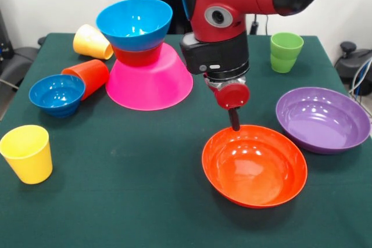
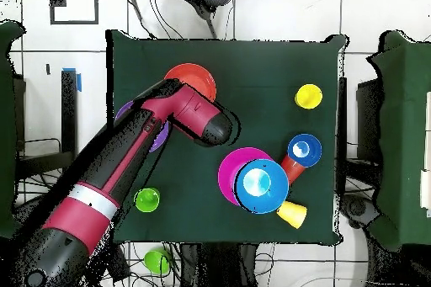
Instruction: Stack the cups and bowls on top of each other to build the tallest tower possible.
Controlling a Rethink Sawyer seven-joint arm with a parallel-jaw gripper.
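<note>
Gripper (image 1: 234, 121) of mine hangs over the far rim of the wide shallow orange plastic bowl (image 1: 254, 166), which sits upright, mouth up, near the table's front, probably to take it to the pink-based tower (image 1: 144, 56); whether my fingers are parted I cannot tell.

Hidden and cut-off parts

Overhead, the arm (image 2: 126, 166) covers most of the purple bowl (image 2: 125, 112) and the orange bowl's (image 2: 195, 77) seven-o'clock rim. In front view, only one dark fingertip of the gripper (image 1: 234, 120) shows; its spread is unclear.
</note>
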